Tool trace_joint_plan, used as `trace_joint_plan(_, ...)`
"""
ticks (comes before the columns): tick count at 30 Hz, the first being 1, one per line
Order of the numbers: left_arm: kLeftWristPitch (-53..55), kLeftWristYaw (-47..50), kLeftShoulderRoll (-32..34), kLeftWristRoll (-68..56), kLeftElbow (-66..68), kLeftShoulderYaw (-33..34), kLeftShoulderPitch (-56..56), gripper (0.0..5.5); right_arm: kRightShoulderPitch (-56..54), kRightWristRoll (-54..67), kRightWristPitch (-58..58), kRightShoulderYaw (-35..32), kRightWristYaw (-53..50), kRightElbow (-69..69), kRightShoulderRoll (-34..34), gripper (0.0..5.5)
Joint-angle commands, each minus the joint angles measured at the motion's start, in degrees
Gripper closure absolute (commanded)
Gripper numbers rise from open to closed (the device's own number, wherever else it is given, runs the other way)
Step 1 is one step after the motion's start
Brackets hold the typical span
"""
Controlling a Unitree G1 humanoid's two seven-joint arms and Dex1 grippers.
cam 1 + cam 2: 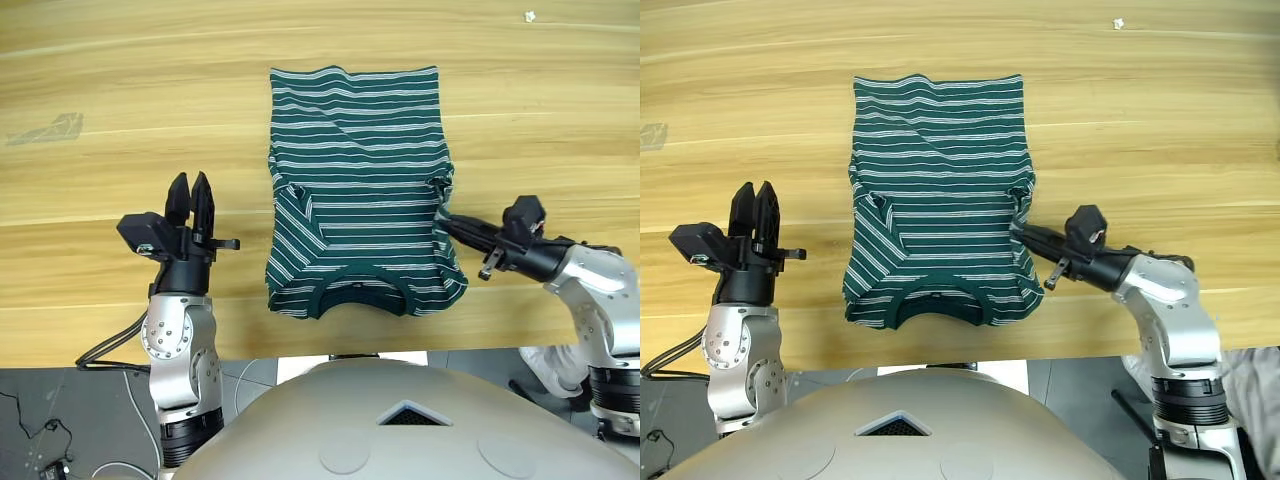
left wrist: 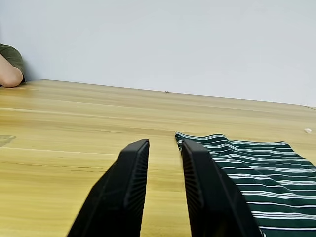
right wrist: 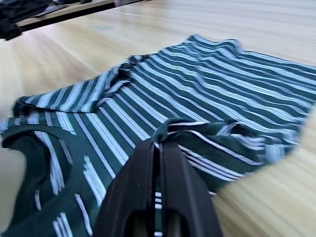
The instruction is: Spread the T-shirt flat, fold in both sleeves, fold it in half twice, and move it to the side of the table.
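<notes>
Wooden table (image 1: 110, 80), white wall (image 2: 197, 44); right end effector (image 1: 447, 222) pinches T-shirt (image 1: 355, 150), left end effector (image 1: 190, 186) narrow.

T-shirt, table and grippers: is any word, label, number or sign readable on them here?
None readable. The T-shirt shows only stripes; the table has wood grain, a faint smudge and a white scrap too small to tell; the left gripper and right gripper bear no legible marking.

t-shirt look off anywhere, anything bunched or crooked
Yes. The T-shirt lies mostly flat, but its edge on the robot's right is bunched and puckered where the right hand pinches it. A small white scrap also lies on the table beyond it.
</notes>
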Motion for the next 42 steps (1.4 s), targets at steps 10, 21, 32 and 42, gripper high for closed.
trace_joint_plan(10, 0.69, -0.91, 0.36, 1.34, 1.77, -1.26, -0.77, 4.26, -1.19, -10.74, -6.49, 10.21, -4.12, 4.42, 4.03, 5.49)
trace_joint_plan(21, 0.36, -1.25, 0.27, 1.44, 2.16, -2.34, -0.56, 4.26, 0.69, 0.6, -0.37, 9.18, 0.5, -1.4, 4.35, 4.43)
trace_joint_plan(32, -3.0, -4.64, 6.77, 8.77, 0.43, -1.37, 0.16, 4.26, -2.99, -3.82, -19.63, 2.31, -3.1, 4.44, 8.65, 2.84)
trace_joint_plan(42, -25.65, -15.36, 33.82, 42.47, 5.68, 1.99, 15.44, 3.57, -6.91, -33.29, -73.11, -5.52, -3.72, 25.74, -8.73, 2.78)
